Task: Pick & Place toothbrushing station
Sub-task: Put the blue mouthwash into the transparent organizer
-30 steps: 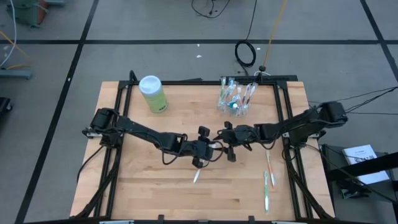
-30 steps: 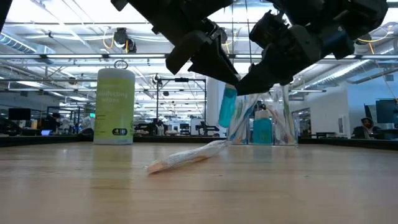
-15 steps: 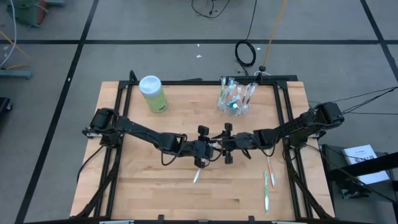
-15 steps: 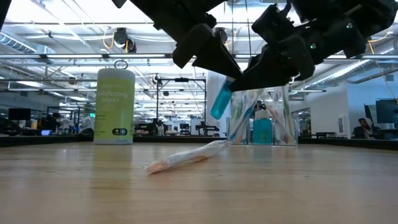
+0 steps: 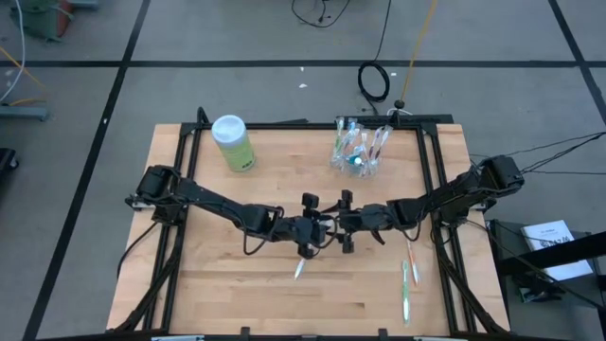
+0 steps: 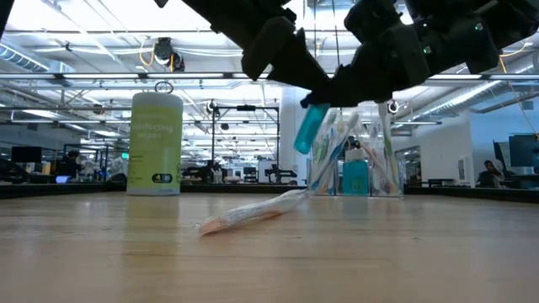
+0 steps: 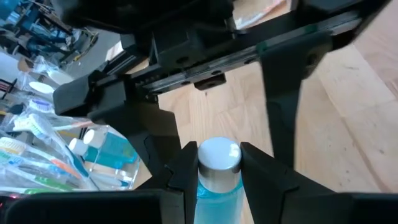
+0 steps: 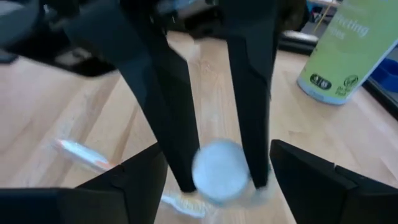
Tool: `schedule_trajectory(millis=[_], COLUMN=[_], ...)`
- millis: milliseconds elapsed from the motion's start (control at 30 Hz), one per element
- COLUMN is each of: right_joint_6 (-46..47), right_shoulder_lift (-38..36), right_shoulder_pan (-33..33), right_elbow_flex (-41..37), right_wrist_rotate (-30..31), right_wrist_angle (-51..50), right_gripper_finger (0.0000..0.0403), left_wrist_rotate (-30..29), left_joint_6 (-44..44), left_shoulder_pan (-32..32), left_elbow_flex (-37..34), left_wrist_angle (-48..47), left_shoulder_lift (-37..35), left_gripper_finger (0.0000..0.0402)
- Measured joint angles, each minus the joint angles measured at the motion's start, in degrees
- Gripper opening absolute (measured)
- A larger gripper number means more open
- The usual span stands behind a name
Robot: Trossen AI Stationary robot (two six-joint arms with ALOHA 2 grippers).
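Wooden table [image 5: 218,284]; toothbrush [image 5: 299,269] lying flat; open-plan workshop behind.

You have one worktop [image 5: 208,284], two arms and two tools: the left tool [image 5: 315,227] and the right tool [image 5: 339,225]. Count one green canister [image 5: 233,142], one clear cup [image 5: 358,150] of brushes, one blue tube [image 6: 310,129] held aloft, and three loose toothbrushes [image 5: 300,268] [image 5: 413,260] [image 5: 405,294].

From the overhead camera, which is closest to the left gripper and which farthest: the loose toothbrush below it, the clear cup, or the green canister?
From the left gripper:
1. Toothbrush, on the table just toward the near edge.
2. Clear cup, at the far edge, right of centre.
3. Green canister, far-left corner.
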Motion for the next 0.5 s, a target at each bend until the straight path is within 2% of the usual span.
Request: schedule_trajectory(millis=[200,400,500], right_joint_6=[-2.3,-3.6,-3.6], right_shoulder_lift=[0.0,0.0,0.0], right_shoulder_pan=[0.0,0.1,0.2], right_elbow_flex=[0.0,0.0,0.0], right_wrist_rotate=[0.0,0.0,0.1], right_wrist_angle=[1.0,0.7,-0.3], right_gripper_finger=[0.0283,0.0267,0.0256], left_wrist_rotate=[0.3,0.2,-1.6], left_joint_6=[-0.3,-0.4,0.2], left_shoulder_pan=[-0.1,-0.3,-1.0], left_elbow_flex=[0.0,0.0,0.0], left_wrist_angle=[2.6,2.9,2.5], left_shoulder_lift=[0.0,0.0,0.0], left_gripper_finger=[0.0102,0.0102,0.0102])
